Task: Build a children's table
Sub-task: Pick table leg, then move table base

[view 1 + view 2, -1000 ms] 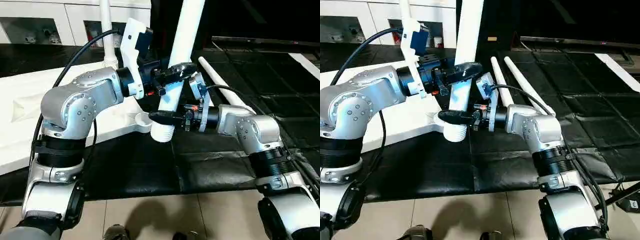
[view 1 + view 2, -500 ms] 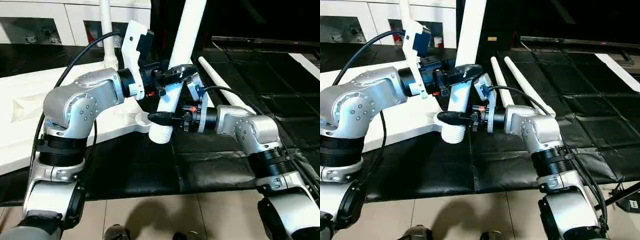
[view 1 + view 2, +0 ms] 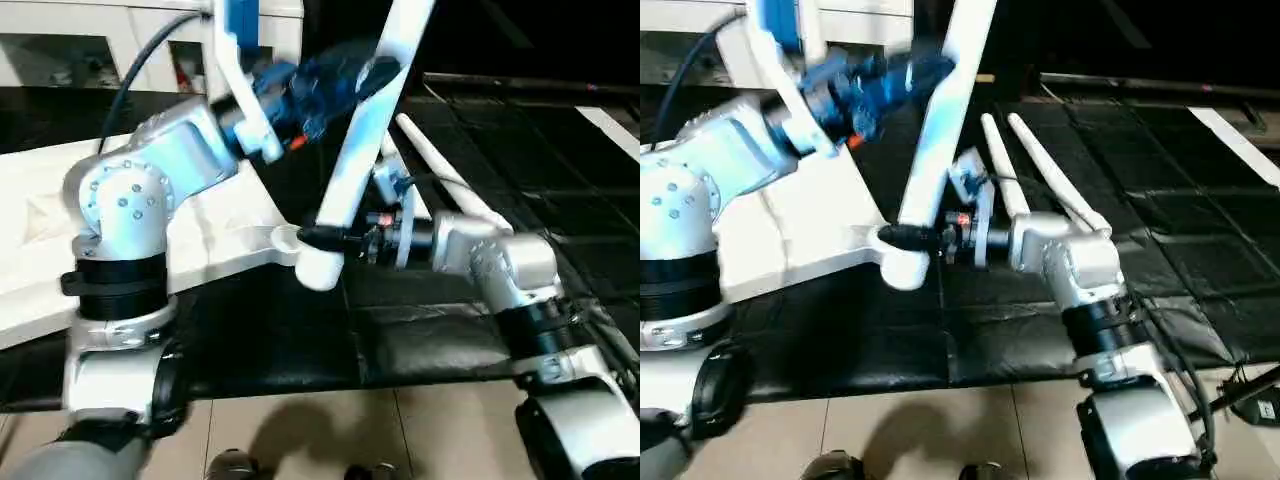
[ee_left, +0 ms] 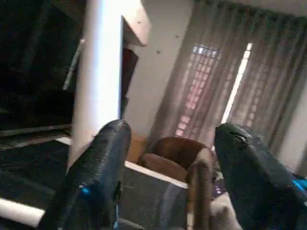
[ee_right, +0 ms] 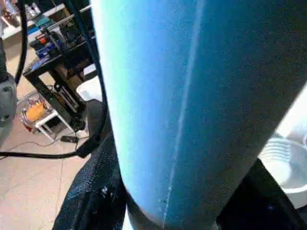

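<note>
Leg (image 3: 365, 130) is tilted, upper end leaning away toward the robot's right, thick lower end hanging just beside the corner socket (image 3: 285, 238) of the table top (image 3: 40, 230). The tilt looks like an approach pose: the end must be brought upright over the socket before it can drop in.

Right end effector (image 3: 318, 238) is clamped across the leg low down, near the thick end. This is probably so that the end can be steered finely at the socket.

Left end effector (image 4: 173, 129) sits higher up the leg with its fingers (image 4: 100, 163) spread wide. The leg lies against one finger, not between the two, so I judge it has let go and is moving up and away.

Edges and room:
- Table top lies underside up on the black mat (image 3: 420, 330), socket at its near corner.
- Mat in front of the socket is free for swinging the lower end.
- Two spare legs (image 3: 1040, 170) lie on the robot's right, behind its right forearm, well apart from the socket.
- White cabinet (image 3: 60, 40) stands beyond the top, far side.
</note>
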`<state>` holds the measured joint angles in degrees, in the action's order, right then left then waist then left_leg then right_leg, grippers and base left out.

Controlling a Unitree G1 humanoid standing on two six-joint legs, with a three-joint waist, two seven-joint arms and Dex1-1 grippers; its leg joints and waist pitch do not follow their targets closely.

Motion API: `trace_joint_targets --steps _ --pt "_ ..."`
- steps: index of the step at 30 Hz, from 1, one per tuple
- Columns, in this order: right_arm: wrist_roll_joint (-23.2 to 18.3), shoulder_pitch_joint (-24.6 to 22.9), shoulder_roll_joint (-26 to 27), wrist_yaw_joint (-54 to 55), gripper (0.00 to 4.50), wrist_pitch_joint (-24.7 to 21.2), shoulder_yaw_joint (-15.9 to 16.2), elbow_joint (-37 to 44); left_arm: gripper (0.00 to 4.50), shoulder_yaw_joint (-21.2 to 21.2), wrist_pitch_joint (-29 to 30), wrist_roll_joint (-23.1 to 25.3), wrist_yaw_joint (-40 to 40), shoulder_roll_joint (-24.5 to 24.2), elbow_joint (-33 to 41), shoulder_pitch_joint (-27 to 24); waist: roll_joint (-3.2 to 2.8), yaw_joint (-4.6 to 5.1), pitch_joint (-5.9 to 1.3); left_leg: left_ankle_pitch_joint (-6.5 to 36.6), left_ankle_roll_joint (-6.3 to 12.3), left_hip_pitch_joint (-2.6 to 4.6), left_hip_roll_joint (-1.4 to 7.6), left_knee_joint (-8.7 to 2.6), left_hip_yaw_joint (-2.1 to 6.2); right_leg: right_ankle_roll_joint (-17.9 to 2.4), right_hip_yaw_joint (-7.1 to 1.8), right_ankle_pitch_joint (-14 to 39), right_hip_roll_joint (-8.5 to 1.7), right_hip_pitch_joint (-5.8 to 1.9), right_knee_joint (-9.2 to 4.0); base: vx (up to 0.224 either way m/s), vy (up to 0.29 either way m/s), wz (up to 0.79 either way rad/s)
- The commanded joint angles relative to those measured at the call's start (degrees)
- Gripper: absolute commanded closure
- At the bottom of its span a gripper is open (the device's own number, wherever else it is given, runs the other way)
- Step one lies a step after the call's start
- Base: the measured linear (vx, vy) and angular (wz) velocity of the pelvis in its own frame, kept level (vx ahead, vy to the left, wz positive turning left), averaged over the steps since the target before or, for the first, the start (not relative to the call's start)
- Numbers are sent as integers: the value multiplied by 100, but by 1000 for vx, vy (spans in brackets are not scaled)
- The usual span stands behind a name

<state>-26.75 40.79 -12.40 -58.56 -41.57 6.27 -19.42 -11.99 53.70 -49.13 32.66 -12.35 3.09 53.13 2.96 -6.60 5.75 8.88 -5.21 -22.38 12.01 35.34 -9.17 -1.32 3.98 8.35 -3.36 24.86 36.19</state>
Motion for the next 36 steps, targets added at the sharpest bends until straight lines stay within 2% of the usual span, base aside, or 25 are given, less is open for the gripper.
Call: trace_joint_targets --steps 1,3,5,6,7,9,10,11,12,13,16,17,18,20,21,22,23,24,25,27,28,31,33,34,36 --pt "97 -49 -22 240 258 231 -147 -29 102 80 -217 425 -82 -170 -31 -26 -34 -7 -585 1108 -172 78 56 -377 -20 -579 -226 2068 -384 -401 -490 0 0 0" --pt "147 -73 -6 358 258 346 -201 -58 97 160 -344 654 -65 -299 -105 -72 -29 1 -591 1106 -185 81 51 -382 -17 -495 -226 2135 -379 -407 -492 0 0 0" --pt "352 -98 63 871 258 868 -431 -206 94 670 -825 1493 86 -804 -347 -359 -62 13 -584 1167 -233 86 57 -407 4 -321 -227 2322 -385 -367 -521 0 0 0" --pt "381 -102 66 939 258 931 -457 -221 94 736 -877 1579 98 -867 -378 -403 -58 35 -582 1182 -254 88 49 -406 -4 -302 -226 2341 -370 -370 -503 0 0 0" --pt "494 -121 81 1207 258 1176 -554 -274 94 995 -1072 1902 140 -1118 -491 -579 -80 13 -595 1171 -264 101 55 -405 5 -284 -227 2344 -391 -368 -512 0 0 0" --pt "713 -202 21 1465 258 1477 -560 -281 94 1357 -1296 2257 238 -1438 -640 -846 -137 21 -608 1164 -332 122 57 -404 0 -368 -236 2127 -374 -350 -475 0 0 0" --pt "821 -247 -10 1547 258 1630 -539 -263 94 1508 -1383 2393 283 -1563 -702 -951 -123 36 -616 1128 -339 112 55 -403 -11 -461 -240 1896 -359 -363 -446 0 0 0" --pt "884 -286 -27 1629 258 1698 -543 -245 94 1689 -1470 2550 336 -1693 -763 -1047 -137 23 -621 1107 -332 125 65 -404 -9 -572 -244 1688 -363 -352 -424 0 0 0" --pt "914 -321 -29 1695 258 1736 -547 -213 94 1832 -1531 2678 389 -1791 -800 -1118 -185 22 -626 1099 -333 126 57 -400 -7 -635 -246 1581 -354 -360 -407 0 0 0" --pt "1019 -377 -47 1811 258 1861 -522 -162 94 2072 -1636 2859 532 -1940 -860 -1230 -180 24 -628 1113 -328 124 60 -403 -6 -737 -246 1433 -356 -366 -403 0 0 0" --pt "1128 -482 -37 2003 258 2083 -526 -84 94 2495 -1850 3243 837 -2169 -1033 -1432 -166 36 -616 1251 -347 123 58 -416 -8 -828 -253 1462 -369 -386 -400 0 0 0" --pt "1135 -497 -8 2061 258 2146 -557 -67 94 2574 -1922 3315 913 -2206 -1098 -1466 -194 40 -607 1297 -352 127 53 -415 -10 -833 -255 1508 -369 -378 -410 0 0 0" --pt "1169 -573 15 2124 258 2203 -551 7 94 2674 -2055 3426 1033 -2243 -1265 -1513 -188 45 -593 1419 -346 127 44 -422 -8 -802 -253 1668 -367 -376 -449 0 0 0" --pt "1238 -764 88 2235 258 2347 -509 167 122 2847 -2426 3698 1259 -2338 -1681 -1568 -191 53 -591 1536 -367 135 46 -428 -2 -744 -255 1838 -375 -377 -448 0 0 0" --pt "1239 -826 115 2243 258 2371 -496 216 129 2894 -2545 3780 1323 -2368 -1812 -1577 -186 49 -573 1623 -333 146 37 -437 0 -663 -253 2038 -375 -359 -508 0 0 0" --pt "1244 -879 143 2258 258 2404 -485 256 129 2923 -2644 3838 1392 -2396 -1946 -1574 -209 60 -580 1726 -346 161 40 -446 13 -647 -252 2133 -375 -357 -495 0 0 0" --pt "1236 -937 178 2290 258 2405 -490 298 132 2943 -2744 3881 1462 -2419 -2094 -1572 -202 67 -583 1754 -349 165 40 -445 15 -638 -249 2170 -380 -357 -506 0 0 0" --pt "1230 -987 204 2299 258 2428 -491 322 151 2956 -2812 3892 1529 -2434 -2229 -1561 -196 71 -585 1746 -349 154 38 -451 21 -653 -250 2158 -380 -365 -507 0 0 0" --pt "1160 -1047 266 2314 258 2470 -555 324 162 3002 -2972 3970 1617 -2473 -2511 -1518 -223 80 -592 1781 -367 160 46 -452 33 -716 -251 2112 -386 -364 -489 0 0 0" --pt "1068 -1081 318 2322 258 2480 -634 303 168 3062 -3129 4076 1669 -2512 -2776 -1464 -211 96 -588 1836 -357 160 42 -458 36 -722 -249 2135 -383 -363 -491 0 0 0" --pt "1023 -1104 335 2304 258 2493 -662 306 180 3097 -3241 4150 1705 -2542 -2949 -1432 -243 102 -587 1896 -347 178 45 -457 37 -729 -251 2136 -379 -344 -512 0 0 0" --pt "974 -1170 341 2279 258 2466 -652 368 208 3128 -3402 4228 1851 -2592 -3199 -1400 -282 92 -590 1911 -370 181 57 -460 50 -844 -257 1965 -389 -350 -477 0 0 0" --pt "981 -1203 327 2270 258 2449 -626 396 214 3137 -3388 4202 1994 -2628 -3205 -1424 -266 93 -602 1879 -374 172 61 -463 49 -921 -262 1811 -391 -368 -450 0 0 0" --pt "996 -1239 315 2278 258 2455 -602 428 240 3136 -3400 4172 2176 -2655 -3209 -1451 -274 90 -597 1885 -370 176 63 -462 44 -964 -264 1805 -396 -361 -452 0 0 0" --pt "994 -1249 314 2285 258 2467 -605 429 252 3111 -3401 4151 2257 -2649 -3229 -1460 -270 90 -600 1859 -362 168 60 -461 41 -978 -267 1809 -402 -372 -451 0 0 0"
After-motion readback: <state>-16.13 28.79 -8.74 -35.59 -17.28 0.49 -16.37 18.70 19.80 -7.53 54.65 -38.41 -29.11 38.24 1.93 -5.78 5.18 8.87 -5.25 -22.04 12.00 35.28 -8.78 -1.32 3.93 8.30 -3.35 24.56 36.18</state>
